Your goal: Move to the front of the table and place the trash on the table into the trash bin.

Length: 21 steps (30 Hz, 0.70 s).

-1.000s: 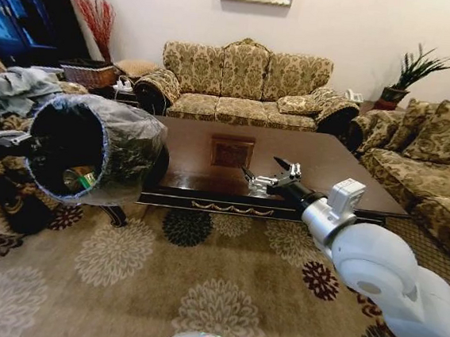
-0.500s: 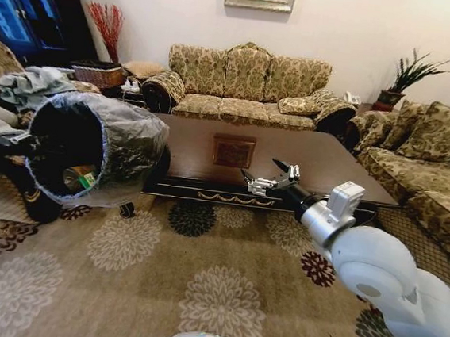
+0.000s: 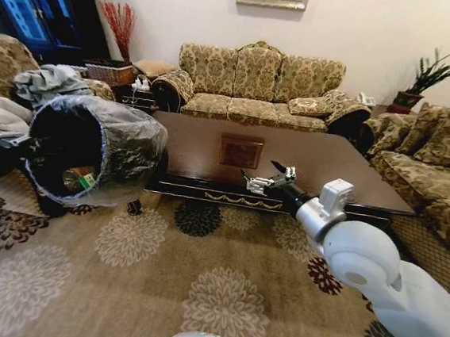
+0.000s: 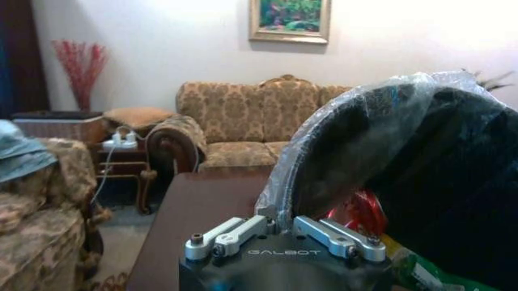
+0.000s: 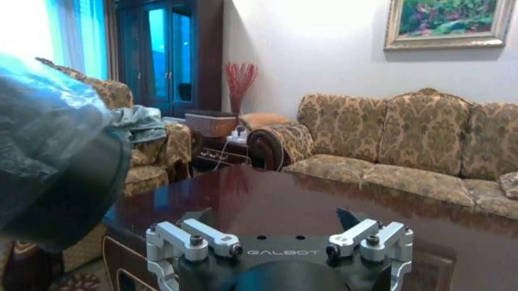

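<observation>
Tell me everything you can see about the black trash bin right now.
The trash bin is small, round and black, lined with a crinkled clear plastic bag. It is held off the floor, tipped on its side with its mouth facing the camera, left of the table. The left gripper is shut on its rim. Inside lie a can, a green packet and something red.

Trash bin (image 3: 91,152) left of the table (image 3: 289,163), trash (image 3: 80,178) inside it, sofa (image 3: 257,84) behind table
</observation>
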{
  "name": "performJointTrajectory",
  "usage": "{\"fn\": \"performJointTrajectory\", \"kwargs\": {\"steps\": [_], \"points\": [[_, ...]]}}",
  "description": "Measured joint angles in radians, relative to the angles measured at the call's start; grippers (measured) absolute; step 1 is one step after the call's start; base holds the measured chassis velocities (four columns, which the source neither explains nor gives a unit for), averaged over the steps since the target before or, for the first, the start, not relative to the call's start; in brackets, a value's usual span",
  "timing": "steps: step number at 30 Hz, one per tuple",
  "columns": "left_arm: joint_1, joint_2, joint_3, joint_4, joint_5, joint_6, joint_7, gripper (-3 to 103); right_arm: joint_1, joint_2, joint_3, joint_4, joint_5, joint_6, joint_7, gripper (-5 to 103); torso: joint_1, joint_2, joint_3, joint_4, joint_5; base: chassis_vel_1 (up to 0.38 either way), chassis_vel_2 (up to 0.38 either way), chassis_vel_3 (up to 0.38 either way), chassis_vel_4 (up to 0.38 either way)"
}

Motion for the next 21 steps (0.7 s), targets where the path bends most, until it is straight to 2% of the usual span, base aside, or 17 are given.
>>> {"fn": "performJointTrajectory", "kwargs": {"steps": [3, 6, 7, 9, 13, 19, 21], "points": [[0.023, -0.016, -0.019, 0.011, 0.014, 0.006, 0.006, 0, -0.001, 0.008, -0.005, -0.010, -0.005, 0.004, 0.000, 100, 0.000, 0.000, 0.000, 0.0001, 0.0001, 0.000, 0.000, 0.000, 0.000], [0.075, -0.027, -0.023, 0.043, 0.136, 0.010, 0.077, 0, -0.020, 0.012, 0.003, -0.020, -0.018, 0.011, -0.001, 100, 0.000, 0.000, 0.000, 0.0010, 0.0005, 0.000, 0.000, 0.000, 0.000], [0.075, -0.027, -0.023, 0.043, 0.136, 0.010, 0.077, 0, -0.020, 0.012, 0.003, -0.020, -0.018, 0.011, -0.001, 100, 0.000, 0.000, 0.000, 0.0010, 0.0005, 0.000, 0.000, 0.000, 0.000], [0.131, -0.007, -0.002, 0.087, 0.256, -0.021, 0.136, 0, -0.059, 0.009, 0.036, -0.019, -0.026, 0.016, 0.001, 100, 0.000, 0.000, 0.000, 0.0001, -0.0009, 0.000, 0.000, 0.000, 0.000], [0.221, 0.006, 0.007, 0.110, 0.321, -0.058, 0.194, 0, -0.105, 0.034, 0.054, -0.033, -0.056, 0.023, 0.000, 100, 0.000, 0.000, 0.000, 0.0005, 0.0002, 0.000, 0.000, 0.000, 0.000], [0.242, 0.006, 0.073, 0.122, 0.340, -0.050, 0.182, 0, -0.231, 0.105, 0.084, -0.048, -0.148, 0.035, -0.031, 100, 0.000, 0.000, 0.000, 0.0003, 0.0002, 0.000, 0.000, 0.000, 0.000], [0.210, -0.005, 0.123, 0.154, 0.327, -0.026, 0.125, 0, -0.280, 0.145, 0.095, -0.065, -0.190, 0.041, -0.053, 100, 0.000, 0.000, 0.000, -0.0006, 0.0001, 0.000, 0.000, 0.000, 0.000]]}}
